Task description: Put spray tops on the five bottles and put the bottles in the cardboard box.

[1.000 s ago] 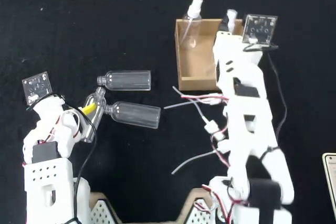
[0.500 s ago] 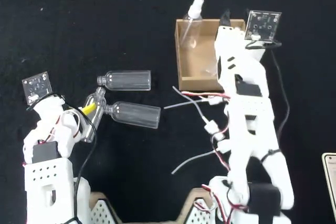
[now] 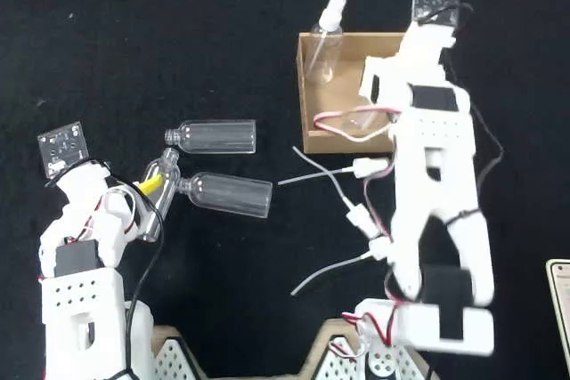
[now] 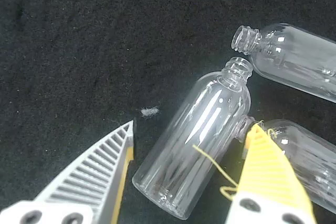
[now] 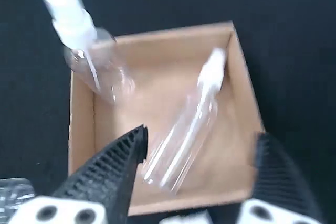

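The right tool [image 5: 202, 135] hangs wide open and empty over the cardboard box [image 3: 307, 95] near the middle, toward the back of the bench [image 3: 160, 51]. Inside the box, one capped bottle [image 5: 184, 129] lies flat and a second capped bottle [image 5: 89, 61] leans. At near left, the left tool [image 4: 193, 125] sits open astride an uncapped bottle [image 4: 194, 145].

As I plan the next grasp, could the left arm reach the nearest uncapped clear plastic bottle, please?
Probably yes: the left gripper has its fingers open either side of the uncapped clear plastic bottle, and nothing blocks it.
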You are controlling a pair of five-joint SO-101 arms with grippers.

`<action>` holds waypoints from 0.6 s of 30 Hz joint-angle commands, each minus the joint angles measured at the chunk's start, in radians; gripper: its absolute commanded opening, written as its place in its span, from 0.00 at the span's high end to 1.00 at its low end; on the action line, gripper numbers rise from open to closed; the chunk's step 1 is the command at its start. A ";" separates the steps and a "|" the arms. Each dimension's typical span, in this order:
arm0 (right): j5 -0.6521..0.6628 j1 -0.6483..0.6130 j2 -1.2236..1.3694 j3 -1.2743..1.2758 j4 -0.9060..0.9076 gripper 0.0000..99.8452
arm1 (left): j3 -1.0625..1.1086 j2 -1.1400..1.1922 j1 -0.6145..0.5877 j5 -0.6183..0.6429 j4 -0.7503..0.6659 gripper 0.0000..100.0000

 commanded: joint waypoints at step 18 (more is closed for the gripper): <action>-0.310 -0.011 0.530 -0.567 0.189 0.58 | -0.012 -0.011 -0.010 0.006 -0.018 0.67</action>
